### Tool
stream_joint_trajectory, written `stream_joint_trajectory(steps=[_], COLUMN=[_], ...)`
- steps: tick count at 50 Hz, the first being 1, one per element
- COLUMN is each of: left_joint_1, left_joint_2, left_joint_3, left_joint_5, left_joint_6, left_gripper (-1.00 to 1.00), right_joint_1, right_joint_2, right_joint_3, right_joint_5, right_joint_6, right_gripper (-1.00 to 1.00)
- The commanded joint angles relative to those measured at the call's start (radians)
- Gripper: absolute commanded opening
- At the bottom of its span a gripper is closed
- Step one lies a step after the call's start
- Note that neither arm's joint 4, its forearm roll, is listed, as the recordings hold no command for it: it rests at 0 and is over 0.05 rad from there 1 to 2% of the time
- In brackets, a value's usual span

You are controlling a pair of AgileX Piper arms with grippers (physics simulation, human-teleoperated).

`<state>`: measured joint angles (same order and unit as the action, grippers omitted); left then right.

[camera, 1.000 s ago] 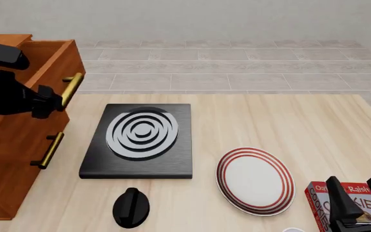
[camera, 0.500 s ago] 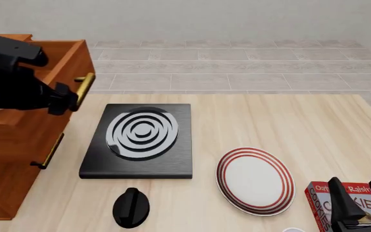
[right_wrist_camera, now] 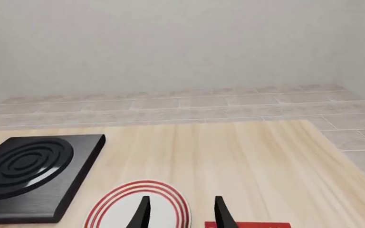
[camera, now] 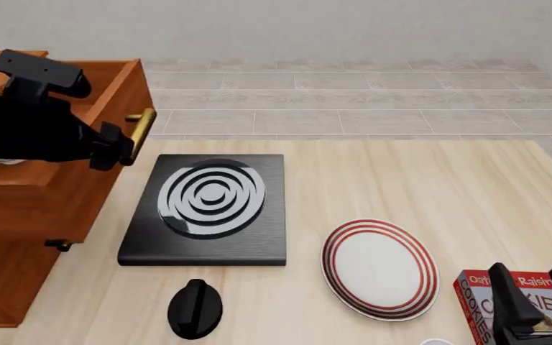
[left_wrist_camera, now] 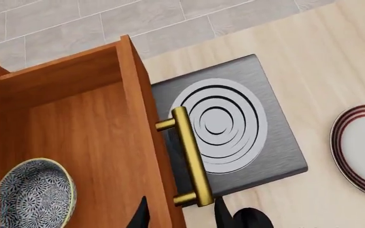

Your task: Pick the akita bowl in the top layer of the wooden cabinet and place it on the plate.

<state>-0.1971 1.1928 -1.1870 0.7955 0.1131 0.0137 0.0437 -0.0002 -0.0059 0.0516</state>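
Left gripper (left_wrist_camera: 177, 216) straddling handle (left_wrist_camera: 191, 154); drawer (camera: 113, 115) pulled further out over stove (camera: 209, 208); bowl (left_wrist_camera: 33, 197) now exposed for picking.

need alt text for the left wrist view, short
The left hand straddles the brass handle of the pulled-out top drawer, whose wooden interior holds the speckled akita bowl lying tilted. Beyond the handle, on the light wood table, sits a black stove, with the red-ringed plate at the frame's edge.
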Motion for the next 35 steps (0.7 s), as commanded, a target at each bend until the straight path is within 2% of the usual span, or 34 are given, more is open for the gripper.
stream_joint_trajectory(steps=[1, 8, 21, 35], left_joint_1=[-0.056, -0.079, -0.115, -0.146], left_joint_2=[0.031, 0.041, 0.051, 0.063], left_joint_3=[-0.011, -0.033, -0.053, -0.083], left_joint_5=[0.005, 0.011, 0.018, 0.026], left_joint_6=[-0.004, -0.016, -0.042, -0.065], left_gripper=[1.00, 1.00, 1.00, 1.00], right_joint_1=[-0.002, -0.001, -0.002, -0.002], right_joint_2=[0.043, 0.082, 0.083, 0.027], right_joint_3=[0.000, -0.001, -0.001, 0.000], right_joint_5=[-0.042, -0.079, -0.082, -0.029], right_joint_6=[0.002, 0.003, 0.003, 0.000], right_gripper=[1.00, 1.00, 1.00, 1.00])
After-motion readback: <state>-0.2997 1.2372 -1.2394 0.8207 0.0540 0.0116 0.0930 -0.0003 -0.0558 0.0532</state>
